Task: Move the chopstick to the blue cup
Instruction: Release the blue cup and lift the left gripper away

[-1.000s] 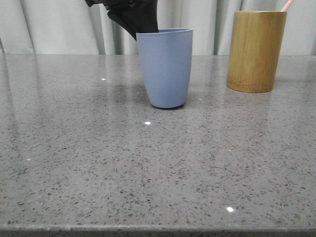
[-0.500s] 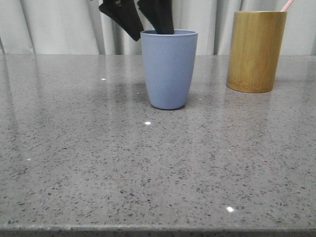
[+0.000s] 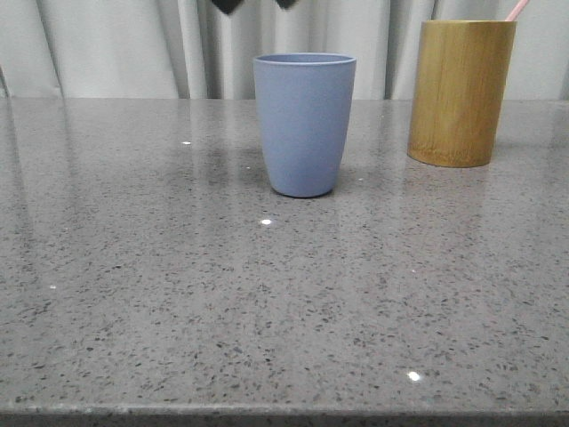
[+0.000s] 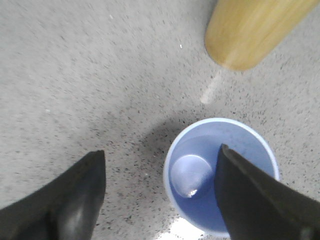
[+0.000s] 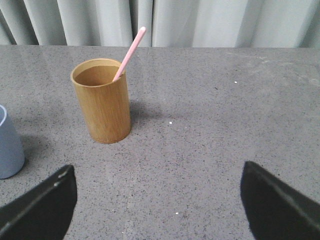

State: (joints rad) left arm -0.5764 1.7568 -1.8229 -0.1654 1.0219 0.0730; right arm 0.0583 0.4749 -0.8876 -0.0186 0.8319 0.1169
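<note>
the left gripper [image 4: 160, 190] hangs spread wide and empty above the blue cup [image 3: 304, 123], which looks bare inside. the right gripper [image 5: 159, 200] is also parted, holding nothing. one pink chopstick [image 5: 129, 53] leans in the bamboo holder [image 5: 101, 100], at about three o'clock from the cup in the front view. risk: a grab on the slanted stick may slip or tip the holder. half a second ago the left fingers straddled the cup rim; now only their tips show at the top edge
</note>
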